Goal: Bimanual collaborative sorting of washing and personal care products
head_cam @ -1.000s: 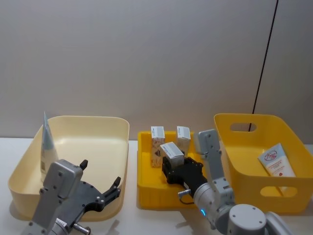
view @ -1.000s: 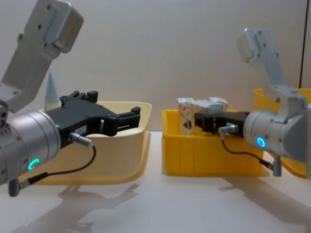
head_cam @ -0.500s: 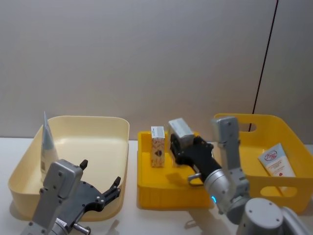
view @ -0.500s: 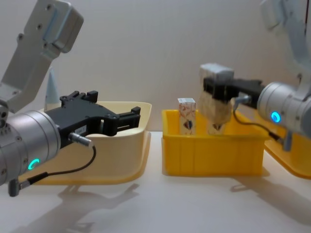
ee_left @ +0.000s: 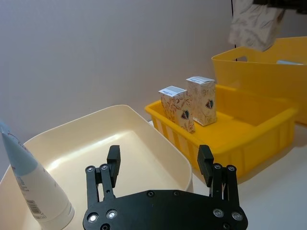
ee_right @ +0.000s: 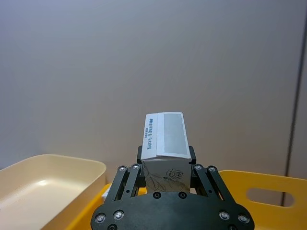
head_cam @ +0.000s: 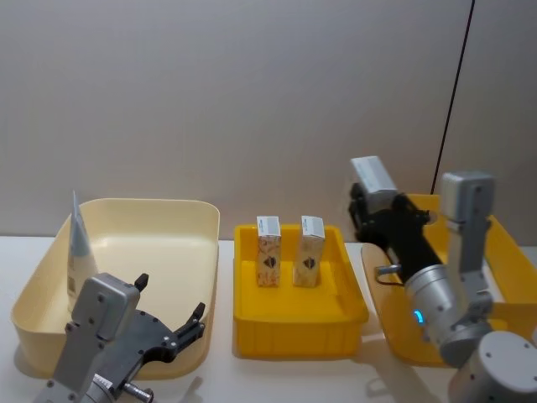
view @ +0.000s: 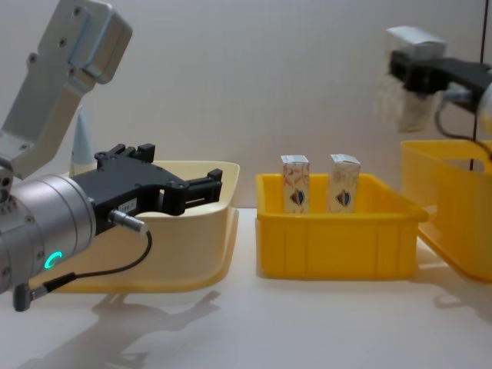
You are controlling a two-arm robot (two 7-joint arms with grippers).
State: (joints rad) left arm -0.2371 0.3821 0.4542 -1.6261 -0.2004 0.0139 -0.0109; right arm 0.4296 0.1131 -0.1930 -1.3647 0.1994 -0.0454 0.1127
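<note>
head view: right end effector (head_cam: 375, 204) is clamped on a white carton (head_cam: 372, 175), raised above the gap between the middle bin (head_cam: 300, 312) and the right bin (head_cam: 503, 243). two cartons (head_cam: 268, 248) stand upright in the middle bin, apart from each other. a tube (head_cam: 80, 252) leans against the left wall of the cream bin (head_cam: 159, 220). left end effector (head_cam: 180, 334) sits low at the cream bin's near rim, fingers spread, empty.

left wrist view: left end effector (ee_left: 160, 165) is open over the cream bin (ee_left: 120, 139), with nothing between its fingers; the tube (ee_left: 33, 184) stands well to one side. the held carton (ee_left: 252, 28) hangs above the right bin's rim (ee_left: 268, 52).

right wrist view: the carton (ee_right: 165, 139) is pinched between both fingers (ee_right: 132, 172), top flap up, seated squarely.

chest view: the carton (view: 403, 96) is carried high, clear of the right bin's rim (view: 446, 150), with open air beneath. the two cartons (view: 294, 183) in the middle bin (view: 338, 238) are well below its path.

judgement: the step in hand is the carry of one carton toward the right bin. the next move calls for travel over that rim, a descent inside the walls, then release. the rim is the edge to clear; room above it looks ample. the bare table (view: 307, 323) in front is open.
</note>
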